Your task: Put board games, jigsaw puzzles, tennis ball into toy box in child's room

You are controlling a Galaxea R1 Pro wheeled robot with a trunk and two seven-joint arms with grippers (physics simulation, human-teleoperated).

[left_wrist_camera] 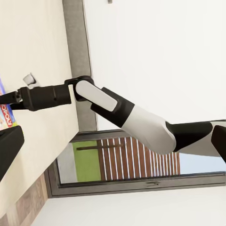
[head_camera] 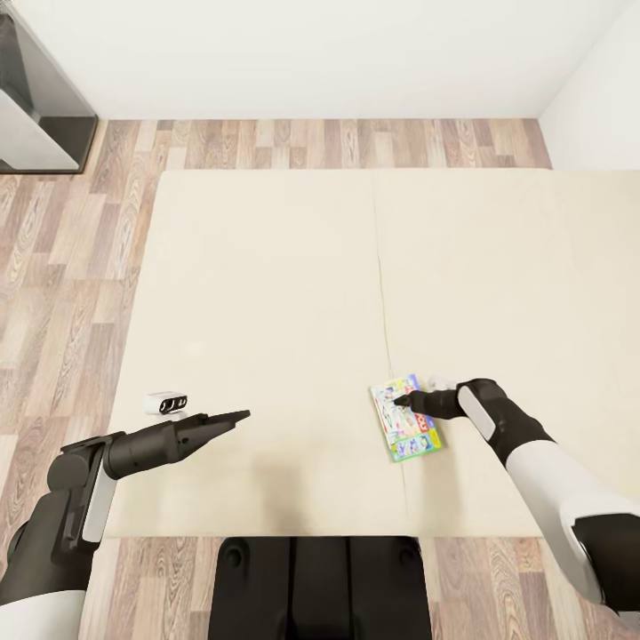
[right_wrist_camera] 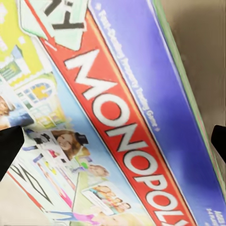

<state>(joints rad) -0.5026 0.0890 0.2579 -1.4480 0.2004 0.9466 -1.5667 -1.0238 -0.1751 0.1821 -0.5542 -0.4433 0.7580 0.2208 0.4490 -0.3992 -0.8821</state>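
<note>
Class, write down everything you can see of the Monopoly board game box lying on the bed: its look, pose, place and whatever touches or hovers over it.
The flat, thin rectangular Monopoly board game box lies cover up on the plain beige mattress, near the edge closest to the robot and beside the centre seam. Its glossy printed cover shows a red diagonal band with white MONOPOLY lettering, a blue strip, green edging and cartoon figures. It sits skewed to the mattress edges. The right arm's black tool is over its far end; contact cannot be judged.

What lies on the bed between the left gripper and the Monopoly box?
Nothing: in the head view, only bare beige mattress separates the left gripper from the Monopoly box, where the right gripper sits.
</note>
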